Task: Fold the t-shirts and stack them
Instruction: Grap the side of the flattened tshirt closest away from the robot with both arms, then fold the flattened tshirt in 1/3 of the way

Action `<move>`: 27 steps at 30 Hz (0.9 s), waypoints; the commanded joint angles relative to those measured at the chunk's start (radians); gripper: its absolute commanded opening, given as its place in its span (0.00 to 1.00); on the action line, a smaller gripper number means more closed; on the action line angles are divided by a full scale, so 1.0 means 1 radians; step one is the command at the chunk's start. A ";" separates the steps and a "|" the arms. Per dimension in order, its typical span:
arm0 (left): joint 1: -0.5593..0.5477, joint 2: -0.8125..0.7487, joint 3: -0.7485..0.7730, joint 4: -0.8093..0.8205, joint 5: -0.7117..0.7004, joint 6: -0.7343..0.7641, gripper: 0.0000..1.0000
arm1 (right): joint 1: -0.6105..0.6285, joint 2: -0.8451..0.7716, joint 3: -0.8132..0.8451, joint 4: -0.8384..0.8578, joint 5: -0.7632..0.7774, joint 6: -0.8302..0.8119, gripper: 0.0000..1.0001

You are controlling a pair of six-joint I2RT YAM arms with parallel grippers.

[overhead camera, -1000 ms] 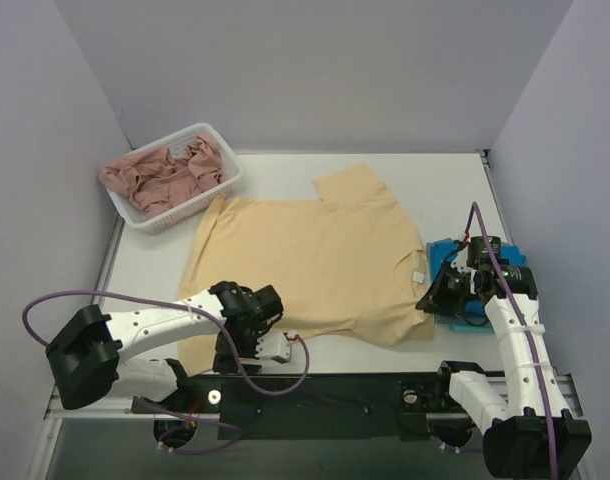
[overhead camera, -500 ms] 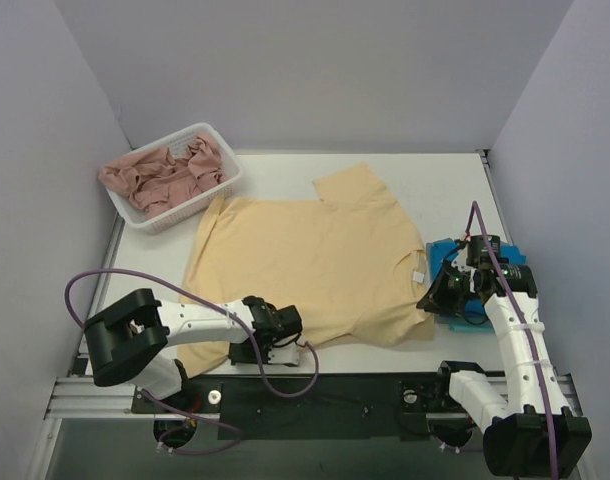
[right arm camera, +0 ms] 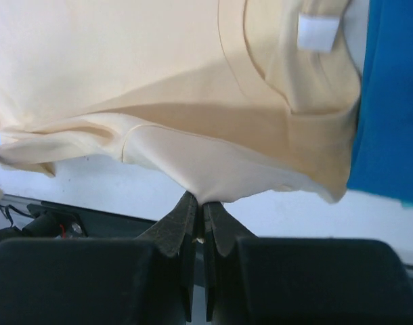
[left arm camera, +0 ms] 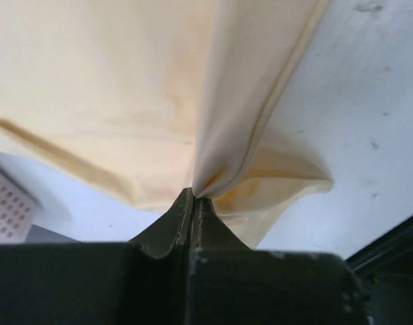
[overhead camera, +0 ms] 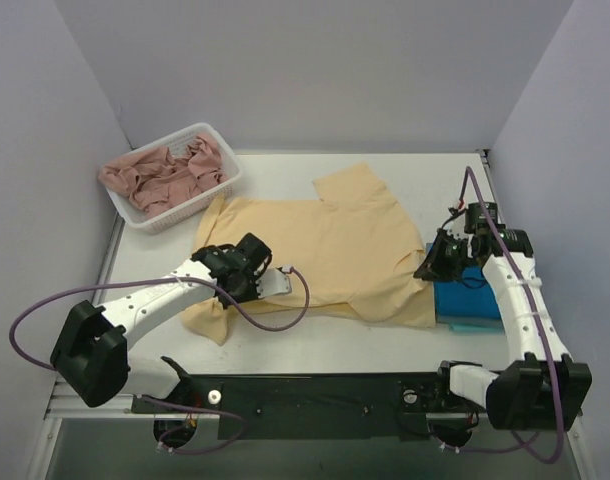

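The pale yellow-peach t-shirt lies across the middle of the table, its near edge lifted and drawn back over itself. My left gripper is shut on the shirt's near-left hem; in the left wrist view the cloth rises in a fold out of the closed left gripper. My right gripper is shut on the near-right edge, and the right wrist view shows cloth pinched in the right gripper, below the white neck label. A folded bright blue t-shirt lies at the right, also seen as the blue t-shirt.
A white basket holding crumpled pink clothes stands at the far left corner. Grey walls close in the table on three sides. The black base rail runs along the near edge.
My left gripper shut on the shirt's near hem and moved away from the front edge with it. The right gripper also moved back with its edge, uncovering more of the blue t-shirt.
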 commanded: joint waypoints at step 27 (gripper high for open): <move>0.432 0.419 0.350 0.337 -0.116 0.451 0.31 | 0.090 0.737 0.508 0.152 0.153 -0.200 0.00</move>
